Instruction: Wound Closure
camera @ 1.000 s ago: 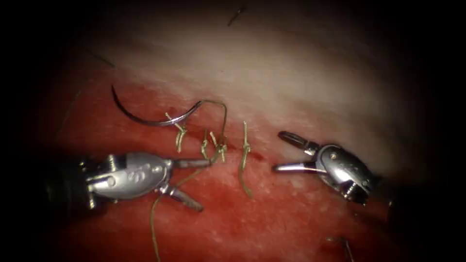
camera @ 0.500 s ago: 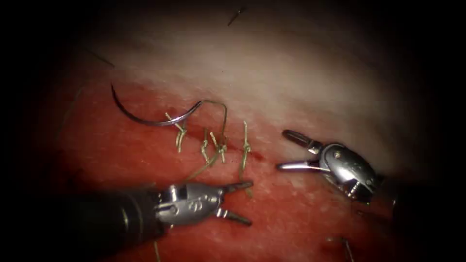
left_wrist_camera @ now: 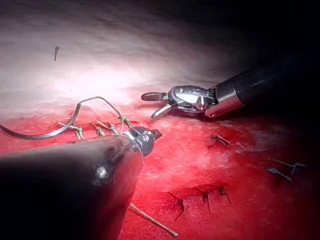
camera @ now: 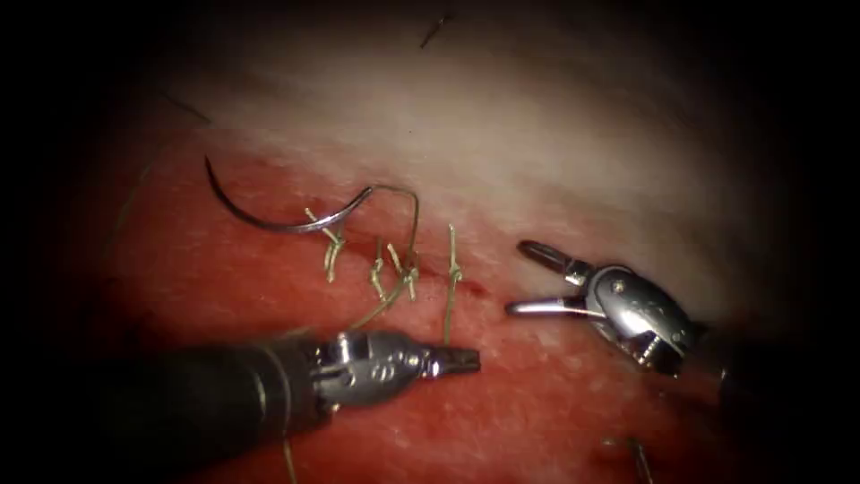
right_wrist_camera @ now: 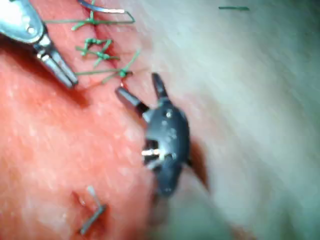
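A: Left tool status?
B: I see the left steel needle driver [camera: 457, 360] closed on the lower end of a yellowish cut thread tail [camera: 447, 305], at 6 o'clock of the knots.
A: Right one? Needle?
B: Right steel needle driver [camera: 524, 282] spread wide, holding nothing. Curved steel needle [camera: 278, 220] lies free on the red, wet pork tissue [camera: 537, 421], at 10 o'clock of the knots, its thread [camera: 408, 211] attached.
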### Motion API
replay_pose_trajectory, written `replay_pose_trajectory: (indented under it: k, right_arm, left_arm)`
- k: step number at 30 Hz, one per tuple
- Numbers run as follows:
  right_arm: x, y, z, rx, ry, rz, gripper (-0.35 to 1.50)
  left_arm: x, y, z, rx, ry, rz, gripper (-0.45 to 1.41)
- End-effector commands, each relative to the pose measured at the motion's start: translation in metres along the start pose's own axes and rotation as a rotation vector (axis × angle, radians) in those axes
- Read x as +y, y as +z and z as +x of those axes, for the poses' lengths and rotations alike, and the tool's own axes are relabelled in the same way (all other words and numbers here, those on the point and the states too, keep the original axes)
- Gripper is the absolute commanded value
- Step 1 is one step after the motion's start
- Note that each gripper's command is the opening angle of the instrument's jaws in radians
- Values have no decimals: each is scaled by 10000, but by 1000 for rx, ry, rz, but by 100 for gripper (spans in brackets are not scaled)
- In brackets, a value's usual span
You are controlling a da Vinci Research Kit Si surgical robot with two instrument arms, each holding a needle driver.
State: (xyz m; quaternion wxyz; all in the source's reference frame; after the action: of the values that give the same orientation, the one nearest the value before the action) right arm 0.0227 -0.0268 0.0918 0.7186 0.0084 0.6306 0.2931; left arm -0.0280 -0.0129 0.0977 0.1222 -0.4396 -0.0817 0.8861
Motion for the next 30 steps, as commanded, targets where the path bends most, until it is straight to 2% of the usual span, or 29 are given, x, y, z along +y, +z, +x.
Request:
replay_pose_trajectory:
  k: [1,9,11,15,21,25,30]
  right_arm:
    - [-1,8,-5,2,0,2,136]
    - [-9,13,-8,-42,-58,41,136]
    - [-17,26,-4,-49,-120,33,138]
    - [-21,41,2,-56,-209,16,136]
    - [-35,65,5,-46,-261,0,138]
    - [-49,80,8,-34,-265,14,138]
    - [-55,86,6,-27,-274,24,140]
  left_arm:
    - [-4,5,-1,5,13,-8,-45]
    - [-46,-16,13,53,-16,-15,-45]
    - [-54,-20,15,60,-21,-17,-45]
    - [-51,-20,17,64,-22,-12,-45]
    - [-41,-20,21,64,-22,-7,-45]
    - [-37,-20,29,66,-14,-4,-45]
    - [-32,-21,33,69,-2,-2,-45]
